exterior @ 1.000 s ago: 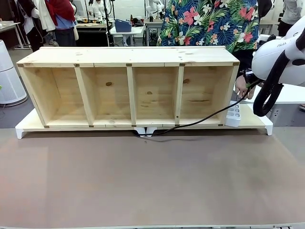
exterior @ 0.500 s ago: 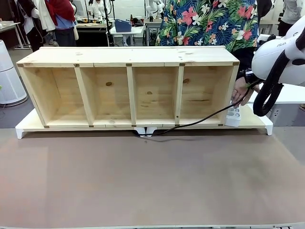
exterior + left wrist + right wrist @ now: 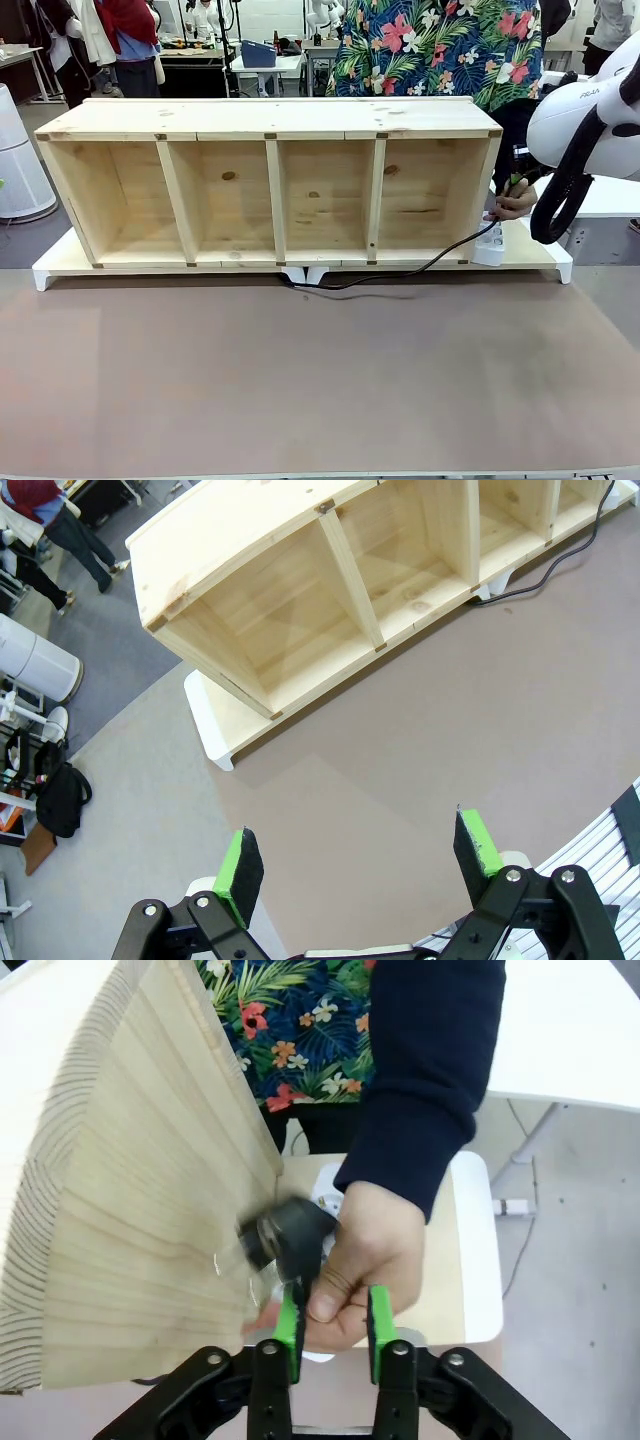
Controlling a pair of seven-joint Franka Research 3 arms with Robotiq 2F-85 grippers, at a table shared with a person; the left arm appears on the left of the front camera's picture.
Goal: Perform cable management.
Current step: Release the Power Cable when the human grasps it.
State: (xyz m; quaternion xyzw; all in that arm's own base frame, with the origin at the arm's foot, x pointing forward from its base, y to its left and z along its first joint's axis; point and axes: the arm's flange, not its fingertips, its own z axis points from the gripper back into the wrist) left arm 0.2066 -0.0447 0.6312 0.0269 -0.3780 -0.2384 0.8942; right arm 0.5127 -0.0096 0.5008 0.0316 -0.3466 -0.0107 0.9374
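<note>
Nearest, the left gripper [image 3: 352,865] hangs released over the bare brown table [image 3: 320,380], its jaws spread wide on nothing. Farther out, the cable [image 3: 400,272] lies slack along the front foot of the wooden shelf [image 3: 270,185], running from under the shelf's middle toward the white power block [image 3: 489,243] at its right end. There the right gripper [image 3: 335,1322] stands partly parted around the person's hand [image 3: 365,1255], which grips the black plug [image 3: 285,1235]; the motion blur leaves it unclear whether the pads touch anything. Judged from this, the plug end is being dealt with, while the cord remains loose and untidied.
</note>
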